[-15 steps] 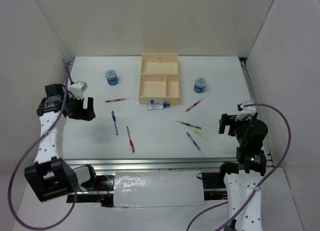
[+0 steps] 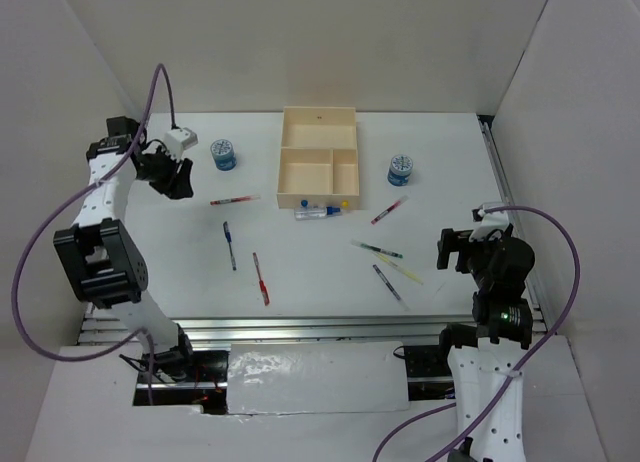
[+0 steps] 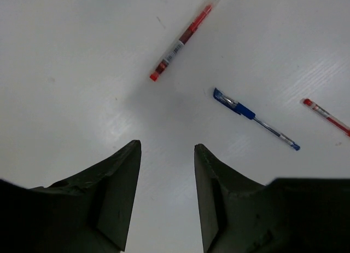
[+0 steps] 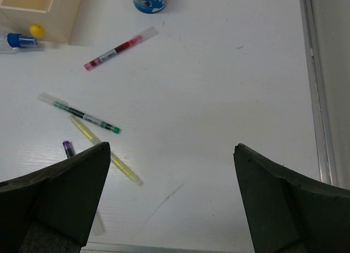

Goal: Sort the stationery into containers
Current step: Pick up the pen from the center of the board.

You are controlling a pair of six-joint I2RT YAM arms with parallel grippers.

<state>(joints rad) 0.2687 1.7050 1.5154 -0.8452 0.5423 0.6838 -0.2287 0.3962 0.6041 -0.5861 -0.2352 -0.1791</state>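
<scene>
Left gripper (image 2: 182, 185): I have swung it from the near-left up toward the far-left. Its fingers (image 3: 117, 171) stand apart with nothing between them.
Red pen (image 2: 233, 199): it lies just ahead of those fingers, untouched, with the blue pen (image 2: 229, 245) nearer to me.
What it means: I judge this is my approach to a first pick-up, probably the red pen.
Tray (image 2: 283, 162): every pen I can see lies outside it.
Right gripper (image 2: 455, 250): it has not moved. It is wide apart, empty, near the yellow pen (image 2: 405, 272).
</scene>
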